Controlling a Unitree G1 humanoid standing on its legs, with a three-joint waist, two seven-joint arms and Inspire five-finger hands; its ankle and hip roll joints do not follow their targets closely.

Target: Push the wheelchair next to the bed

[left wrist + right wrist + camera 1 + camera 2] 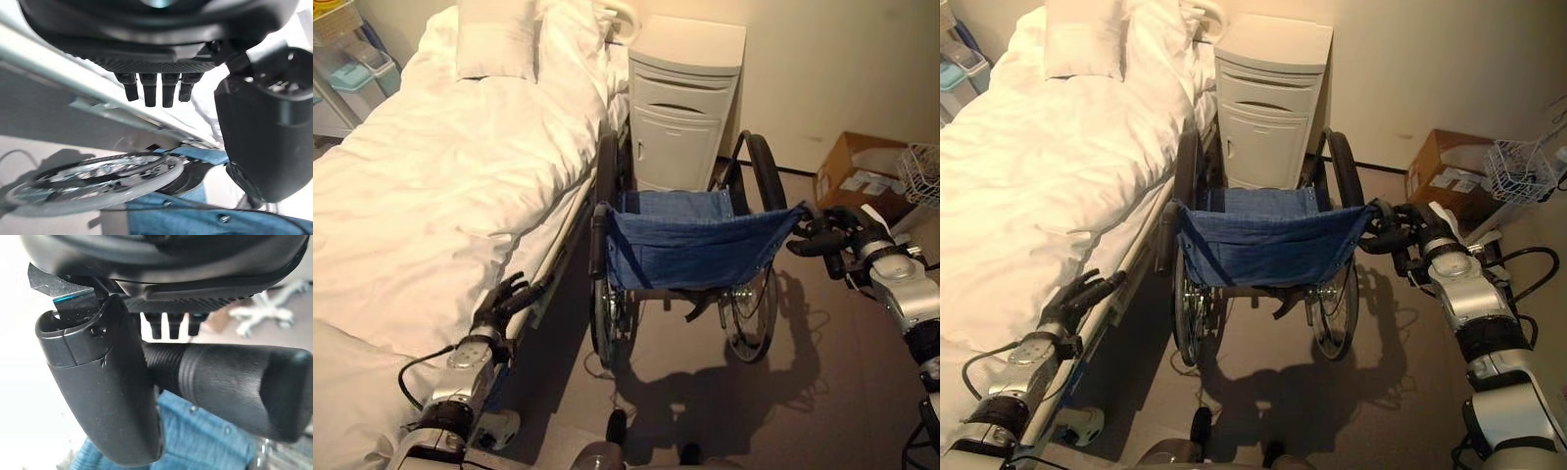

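Note:
The wheelchair [690, 245], with a blue cloth back and large black wheels, stands close against the right side of the bed [431, 196], facing a white cabinet. My right hand [847, 235] is open at the chair's right push handle [230, 382], the thumb [107, 396] crossing in front of the grip. My left hand [499, 304] hangs open beside the bed's side rail [553, 264], behind and to the left of the chair's left push handle [598, 240], touching nothing. In the left wrist view, one chair wheel [98, 176] shows past that hand's fingers [156, 88].
A white bedside cabinet [680, 108] stands directly ahead of the chair against the wall. A cardboard box [857, 176] and a white wire basket [922, 171] sit at the right. Plastic drawers [352, 73] stand beyond the bed at the far left. A pillow [494, 39] lies at the bed's head.

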